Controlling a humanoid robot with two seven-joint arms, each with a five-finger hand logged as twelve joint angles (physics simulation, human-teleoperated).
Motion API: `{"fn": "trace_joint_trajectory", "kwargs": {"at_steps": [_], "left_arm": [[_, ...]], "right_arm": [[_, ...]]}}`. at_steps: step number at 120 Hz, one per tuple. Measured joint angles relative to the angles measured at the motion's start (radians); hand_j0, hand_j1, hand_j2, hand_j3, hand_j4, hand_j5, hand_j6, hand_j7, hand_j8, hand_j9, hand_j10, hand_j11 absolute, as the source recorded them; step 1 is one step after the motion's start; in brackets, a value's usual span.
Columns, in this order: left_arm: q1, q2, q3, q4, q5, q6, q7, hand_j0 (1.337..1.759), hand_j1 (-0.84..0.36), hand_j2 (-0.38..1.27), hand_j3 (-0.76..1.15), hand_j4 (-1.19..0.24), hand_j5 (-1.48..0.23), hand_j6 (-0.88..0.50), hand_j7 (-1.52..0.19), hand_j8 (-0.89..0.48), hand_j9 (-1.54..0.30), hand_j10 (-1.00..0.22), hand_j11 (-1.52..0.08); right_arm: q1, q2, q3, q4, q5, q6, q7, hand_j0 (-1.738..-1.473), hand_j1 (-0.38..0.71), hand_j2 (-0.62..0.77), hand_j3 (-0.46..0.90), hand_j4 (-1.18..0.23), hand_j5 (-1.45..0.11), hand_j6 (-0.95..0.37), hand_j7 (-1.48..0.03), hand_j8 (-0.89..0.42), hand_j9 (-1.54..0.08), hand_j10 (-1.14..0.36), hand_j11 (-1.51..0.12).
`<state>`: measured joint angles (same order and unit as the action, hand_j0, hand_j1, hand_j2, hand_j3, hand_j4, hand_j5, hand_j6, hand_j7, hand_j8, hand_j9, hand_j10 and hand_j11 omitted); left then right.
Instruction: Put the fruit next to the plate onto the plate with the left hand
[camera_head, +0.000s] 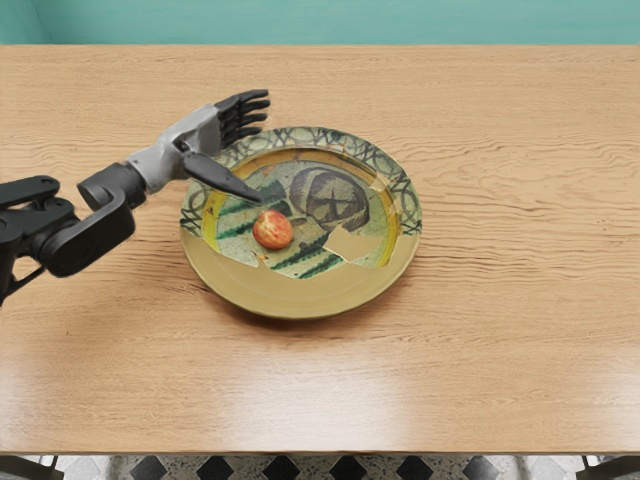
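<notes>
A small red-orange fruit (272, 229) lies on the patterned plate (300, 290), left of its middle. My left hand (236, 140) hovers over the plate's upper left rim, its arm coming in from the picture's left edge. The fingers (245, 108) are spread and point right, the thumb (222, 176) reaches down toward the fruit and ends just short of it. The hand holds nothing. The right arm is out of view.
The plate sits near the middle of a wooden table (500, 330). A teal wall (320, 20) runs behind the far edge, and a checkered floor (300, 468) shows below the near edge.
</notes>
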<state>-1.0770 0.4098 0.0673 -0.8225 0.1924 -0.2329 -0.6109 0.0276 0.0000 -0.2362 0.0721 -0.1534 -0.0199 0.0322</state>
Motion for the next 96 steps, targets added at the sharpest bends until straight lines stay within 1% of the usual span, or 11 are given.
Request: {"fn": "trace_joint_trajectory", "kwargs": {"at_steps": [7,12,23,44,55,65,77,96], "left_arm": [[0.046,0.015,-0.054,0.017,-0.018,0.000,0.000,1.658,0.26,0.04,0.00,-0.09,-0.12,-0.07,-0.11,-0.08,-0.11,-0.09,-0.11],[0.053,0.036,-0.088,0.035,-0.026,0.000,0.000,1.658,0.27,0.04,0.00,-0.07,-0.10,-0.06,-0.10,-0.07,-0.10,-0.08,-0.10],[0.072,0.046,-0.135,0.089,-0.039,0.000,0.000,1.658,0.29,0.03,0.00,-0.06,-0.08,-0.05,-0.07,-0.05,-0.07,-0.06,-0.07],[0.225,0.074,-0.237,0.226,-0.052,0.000,0.000,1.658,0.31,0.02,0.00,-0.04,-0.05,-0.03,-0.05,-0.04,-0.05,-0.04,-0.05],[0.276,0.076,-0.280,0.282,-0.054,0.000,0.000,1.658,0.31,0.01,0.00,-0.03,-0.04,-0.03,-0.04,-0.03,-0.04,-0.03,-0.04],[0.327,0.076,-0.330,0.304,-0.064,0.000,0.000,1.658,0.32,0.01,0.00,-0.03,-0.04,-0.03,-0.04,-0.03,-0.04,-0.03,-0.04],[0.342,0.074,-0.369,0.315,-0.072,0.000,0.000,1.658,0.32,0.01,0.00,-0.02,-0.03,-0.02,-0.03,-0.02,-0.03,-0.02,-0.03],[0.342,0.076,-0.387,0.317,-0.075,0.000,0.000,1.658,0.32,0.01,0.00,-0.02,-0.03,-0.02,-0.03,-0.02,-0.03,-0.02,-0.03]], "right_arm": [[0.000,0.000,0.000,0.000,0.000,0.000,0.000,-1.658,-0.35,0.00,0.00,0.00,0.00,0.00,0.00,0.00,0.00,0.00,0.00],[0.000,0.000,0.000,0.000,0.000,0.000,0.000,-1.658,-0.35,0.00,0.00,0.00,0.00,0.00,0.00,0.00,0.00,0.00,0.00],[0.000,0.000,0.000,0.000,0.000,0.000,0.000,-1.658,-0.35,0.00,0.00,0.00,0.00,0.00,0.00,0.00,0.00,0.00,0.00],[0.000,0.000,0.000,0.000,0.000,0.000,0.000,-1.658,-0.35,0.00,0.00,0.00,0.00,0.00,0.00,0.00,0.00,0.00,0.00],[0.000,0.000,0.000,0.000,0.000,0.000,0.000,-1.658,-0.35,0.00,0.00,0.00,0.00,0.00,0.00,0.00,0.00,0.00,0.00],[0.000,0.000,0.000,0.000,0.000,0.000,0.000,-1.658,-0.35,0.00,0.00,0.00,0.00,0.00,0.00,0.00,0.00,0.00,0.00],[0.000,0.000,0.000,0.000,0.000,0.000,0.000,-1.658,-0.35,0.00,0.00,0.00,0.00,0.00,0.00,0.00,0.00,0.00,0.00],[0.000,0.000,0.000,0.000,0.000,0.000,0.000,-1.658,-0.35,0.00,0.00,0.00,0.00,0.00,0.00,0.00,0.00,0.00,0.00]]}}
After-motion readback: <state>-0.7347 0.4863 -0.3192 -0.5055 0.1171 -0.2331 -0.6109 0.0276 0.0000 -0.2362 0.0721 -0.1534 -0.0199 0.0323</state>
